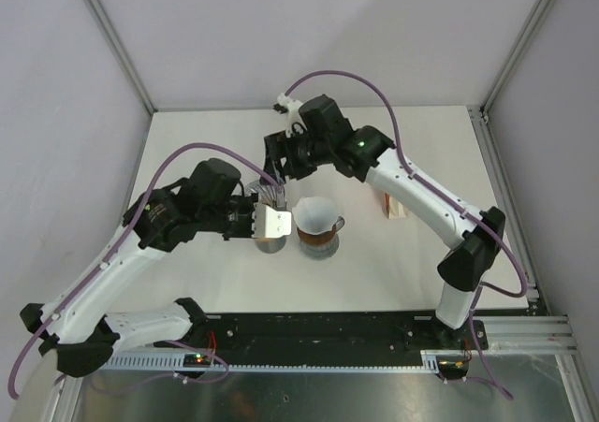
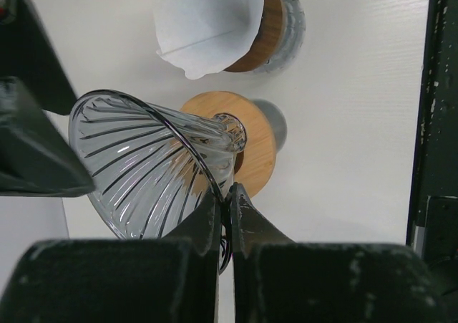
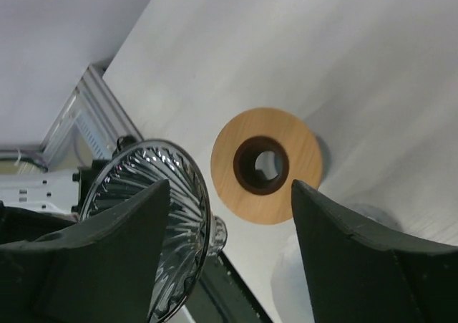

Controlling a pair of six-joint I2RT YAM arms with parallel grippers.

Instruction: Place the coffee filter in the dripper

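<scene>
Near the middle of the white tabletop (image 1: 215, 141), the left gripper (image 2: 225, 196) held a clear, ribbed glass cone dripper (image 2: 143, 158), its dark fingers pinched together on the thin rim. The dripper was tipped onto its side, with the wide mouth turned toward the left wrist camera and the narrow neck pointing away. Just past that neck, a round wooden ring with a dark centre hole (image 2: 261, 151) sat on a clear glass base. Whether neck and ring touched could not be told.

The white paper cone filter (image 2: 207, 22) was apart from the held dripper. It sat open end up in a second holder, which had a brown wooden collar (image 2: 266, 29) and a clear glass foot. In the overhead view this holder stood just beside the ring, on its right.

The right gripper (image 3: 230, 187) hung above the ring with its two dark fingers wide apart. Through the gap, the ring showed below, with the tilted dripper at the left of that view. Toward the right side of the table, a small orange-and-white box (image 1: 397, 207) lay partly hidden beneath the right arm.
</scene>
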